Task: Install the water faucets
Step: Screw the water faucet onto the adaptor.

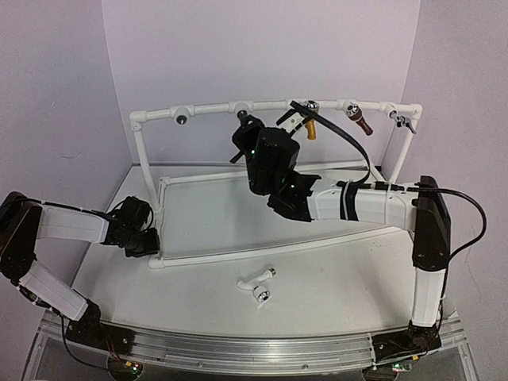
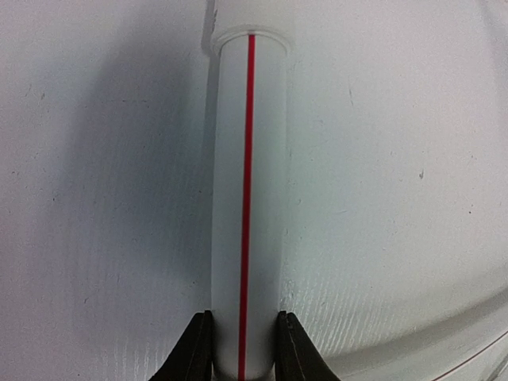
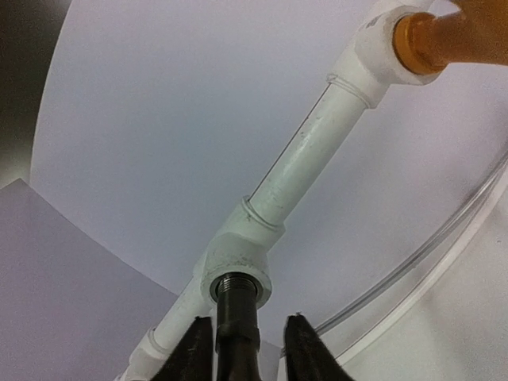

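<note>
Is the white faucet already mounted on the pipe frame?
No, the white faucet lies loose on the table, in front of the pipe frame.

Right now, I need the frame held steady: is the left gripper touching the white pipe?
Touching. The left wrist view shows the left gripper with its fingers pressed against both sides of the white pipe, no gap on either side.

Shows two arms, left [image 1: 71,224] and right [image 1: 373,205], one white pipe frame [image 1: 206,109], one black tap [image 3: 236,317], one white tap [image 1: 255,280], one gold-yellow tap [image 1: 310,128], one brown tap [image 1: 361,123], one small grey tap [image 1: 406,121].
</note>
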Tool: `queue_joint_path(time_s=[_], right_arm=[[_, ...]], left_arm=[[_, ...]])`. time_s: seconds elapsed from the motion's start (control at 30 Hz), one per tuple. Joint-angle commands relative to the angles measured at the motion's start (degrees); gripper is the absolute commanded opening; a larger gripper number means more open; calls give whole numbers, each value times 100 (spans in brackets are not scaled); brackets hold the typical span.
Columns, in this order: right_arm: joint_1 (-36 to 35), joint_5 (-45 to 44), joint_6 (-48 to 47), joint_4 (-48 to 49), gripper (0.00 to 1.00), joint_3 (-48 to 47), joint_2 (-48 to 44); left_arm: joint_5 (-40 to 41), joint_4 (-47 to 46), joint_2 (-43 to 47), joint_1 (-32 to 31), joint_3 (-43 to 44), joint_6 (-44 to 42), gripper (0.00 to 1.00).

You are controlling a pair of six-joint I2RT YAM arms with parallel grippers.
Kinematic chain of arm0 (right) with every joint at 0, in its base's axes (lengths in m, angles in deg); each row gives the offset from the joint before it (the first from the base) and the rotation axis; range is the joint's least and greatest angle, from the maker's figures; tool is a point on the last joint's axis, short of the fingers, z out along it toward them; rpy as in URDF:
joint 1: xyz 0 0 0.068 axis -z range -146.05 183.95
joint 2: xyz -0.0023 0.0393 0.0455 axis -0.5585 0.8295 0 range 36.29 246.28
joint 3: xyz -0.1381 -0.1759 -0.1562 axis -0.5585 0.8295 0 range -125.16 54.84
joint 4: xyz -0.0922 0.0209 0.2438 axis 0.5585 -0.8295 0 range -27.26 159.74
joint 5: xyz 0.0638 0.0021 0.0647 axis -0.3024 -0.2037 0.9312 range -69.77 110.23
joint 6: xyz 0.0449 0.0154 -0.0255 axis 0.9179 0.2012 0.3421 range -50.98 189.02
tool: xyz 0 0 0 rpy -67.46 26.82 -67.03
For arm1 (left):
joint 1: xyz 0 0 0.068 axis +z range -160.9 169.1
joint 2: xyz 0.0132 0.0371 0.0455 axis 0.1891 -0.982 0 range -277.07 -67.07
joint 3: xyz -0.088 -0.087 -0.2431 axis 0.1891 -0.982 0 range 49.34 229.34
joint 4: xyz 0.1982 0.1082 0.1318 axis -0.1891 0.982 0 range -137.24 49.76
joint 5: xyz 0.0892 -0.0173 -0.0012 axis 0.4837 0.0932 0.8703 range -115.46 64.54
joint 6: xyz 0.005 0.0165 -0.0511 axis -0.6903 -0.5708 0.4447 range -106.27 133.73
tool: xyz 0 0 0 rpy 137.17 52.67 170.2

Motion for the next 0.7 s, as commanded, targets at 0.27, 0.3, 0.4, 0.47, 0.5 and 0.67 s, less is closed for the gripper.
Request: queue_joint_path(time_s=[0.27,0.3,0.4,0.47,0.5,0.67], right_arm=[[255,1904,-1346,-131,98,1149,-1442],[256,2021,-1630,-285,98,1163,-1515],[251,2521,-2633,-998,98,963,-1679],[214,2586,-3136,-1605,98,726,-1733],[192,2525,-3439,-1807,98,662,-1776],[78,2123,-3999,-2939,95,54,-1788]], left_arm=[[-276,-112,-168,-33,1,135,0],[-273,-110,-171,-33,2,140,0],[-262,-103,-164,-37,-8,152,0],[-267,-101,-166,-32,-7,155,0],[-263,-96,-170,-34,-7,154,0],[-272,-92,-205,-32,14,153,0]])
